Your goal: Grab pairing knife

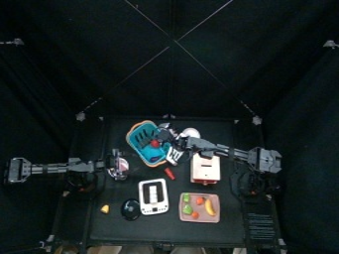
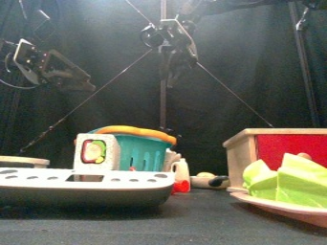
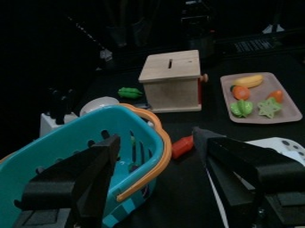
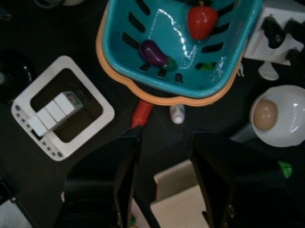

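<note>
The paring knife (image 4: 142, 112) has a red handle and lies on the table just outside the orange rim of the teal basket (image 4: 179, 44). It also shows in the left wrist view (image 3: 183, 148) and the top view (image 1: 172, 158). My right gripper (image 4: 174, 167) is open and empty, hovering above the knife and the basket's edge; in the top view it (image 1: 167, 135) reaches across the basket (image 1: 146, 142). My left gripper (image 3: 161, 169) is open and empty, beside the basket (image 3: 84, 151) on its left side.
A wooden box (image 1: 205, 167), a pink plate (image 1: 215, 216) of toy food, a white rack (image 1: 155, 194) and a white bowl (image 4: 276, 114) stand around the basket. Toy vegetables lie inside the basket. A small white object (image 4: 177, 113) lies next to the knife.
</note>
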Controlling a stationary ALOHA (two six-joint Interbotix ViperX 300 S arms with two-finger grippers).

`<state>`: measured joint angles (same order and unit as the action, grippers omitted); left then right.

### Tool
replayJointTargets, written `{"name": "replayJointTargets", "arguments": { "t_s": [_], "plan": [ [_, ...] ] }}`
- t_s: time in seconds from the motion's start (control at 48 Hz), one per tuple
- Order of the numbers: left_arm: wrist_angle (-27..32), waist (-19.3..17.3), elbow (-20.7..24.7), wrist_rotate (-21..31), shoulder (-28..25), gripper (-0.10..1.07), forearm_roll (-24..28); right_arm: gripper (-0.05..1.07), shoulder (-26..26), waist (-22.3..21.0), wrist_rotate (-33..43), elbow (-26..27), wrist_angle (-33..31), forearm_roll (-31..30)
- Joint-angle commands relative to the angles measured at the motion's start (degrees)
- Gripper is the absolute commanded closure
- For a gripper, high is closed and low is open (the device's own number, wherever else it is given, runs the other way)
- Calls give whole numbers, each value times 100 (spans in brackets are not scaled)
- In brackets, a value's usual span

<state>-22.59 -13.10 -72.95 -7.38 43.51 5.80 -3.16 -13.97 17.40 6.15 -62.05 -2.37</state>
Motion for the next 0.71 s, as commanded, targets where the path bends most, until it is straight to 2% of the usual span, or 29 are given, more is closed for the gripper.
{"name": "replayJointTargets", "arguments": {
  "t_s": [0.0,0.229,0.521,0.688],
  "plan": [
    [-26,-9,53,-9,-18,-1,-18,24,387,26,-18,-255,396,132],
    [-26,-9,26,-18,-9,-1,-18,24,624,-79,-44,-905,896,114],
    [-26,-9,18,-18,-18,-1,-18,24,835,-677,-53,-1758,1617,-984],
    [-26,-26,18,-18,-9,-1,-18,25,765,-1002,-70,-2030,2188,-1204]
  ]
}}
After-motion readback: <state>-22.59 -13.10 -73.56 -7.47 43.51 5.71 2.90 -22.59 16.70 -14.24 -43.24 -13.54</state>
